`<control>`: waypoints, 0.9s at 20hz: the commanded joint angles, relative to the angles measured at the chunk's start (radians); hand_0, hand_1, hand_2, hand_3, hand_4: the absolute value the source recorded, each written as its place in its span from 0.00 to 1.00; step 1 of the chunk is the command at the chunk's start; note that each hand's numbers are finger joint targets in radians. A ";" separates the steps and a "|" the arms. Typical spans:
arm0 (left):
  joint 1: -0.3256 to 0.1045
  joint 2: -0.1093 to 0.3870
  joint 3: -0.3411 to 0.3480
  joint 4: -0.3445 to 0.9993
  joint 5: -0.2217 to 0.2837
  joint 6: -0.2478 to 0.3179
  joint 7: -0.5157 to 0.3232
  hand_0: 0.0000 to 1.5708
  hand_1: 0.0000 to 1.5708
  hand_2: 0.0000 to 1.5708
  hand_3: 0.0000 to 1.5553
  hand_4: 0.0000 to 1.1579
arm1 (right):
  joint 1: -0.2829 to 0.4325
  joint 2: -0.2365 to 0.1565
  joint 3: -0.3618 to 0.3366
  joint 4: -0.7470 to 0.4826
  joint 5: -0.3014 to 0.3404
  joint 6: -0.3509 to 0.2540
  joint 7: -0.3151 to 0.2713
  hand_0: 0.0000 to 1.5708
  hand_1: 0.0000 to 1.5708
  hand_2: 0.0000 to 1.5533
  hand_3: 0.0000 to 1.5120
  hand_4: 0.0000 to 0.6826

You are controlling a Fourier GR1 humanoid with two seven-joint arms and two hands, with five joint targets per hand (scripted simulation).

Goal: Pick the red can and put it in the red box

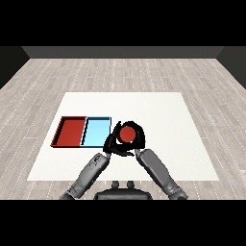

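Note:
The red can [127,134] shows its round top just right of the light blue tray [96,132], over the white table [158,115]. My right hand [139,138] is curled round the can, its black fingers wrapping its far and right sides. Whether the can is lifted or standing on the table cannot be told. My left hand [110,143] sits close against the can's left side, merging with the other hand's dark shape. The red tray [71,131] lies left of the blue one, with nothing in it.
The two trays lie side by side near the table's left front. White table surface stretches to the right and behind the hands. Grey wooden floor surrounds the table.

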State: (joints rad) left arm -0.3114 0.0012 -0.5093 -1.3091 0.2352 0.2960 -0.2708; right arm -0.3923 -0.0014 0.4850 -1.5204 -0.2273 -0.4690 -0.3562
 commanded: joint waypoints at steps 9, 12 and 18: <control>0.001 -0.001 -0.025 -0.043 0.034 0.012 0.002 0.00 0.00 0.00 0.00 0.00 | -0.076 0.001 0.077 0.015 -0.018 -0.086 0.052 0.96 0.96 0.94 0.93 0.94; -0.068 0.000 -0.062 0.068 0.086 0.211 -0.048 0.00 0.00 0.00 0.00 0.71 | -0.068 0.001 0.072 0.043 -0.041 -0.081 -0.013 0.98 0.98 0.95 0.93 0.95; -0.124 -0.001 -0.013 0.093 0.127 0.245 0.007 1.00 1.00 0.99 0.95 0.97 | -0.036 -0.009 0.039 0.017 -0.007 -0.019 0.027 0.95 0.95 0.93 0.92 0.96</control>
State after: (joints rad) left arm -0.3565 0.0112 -0.5290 -1.2634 0.3303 0.4795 -0.2900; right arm -0.4371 -0.0096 0.5530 -1.4930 -0.2543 -0.5324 -0.3634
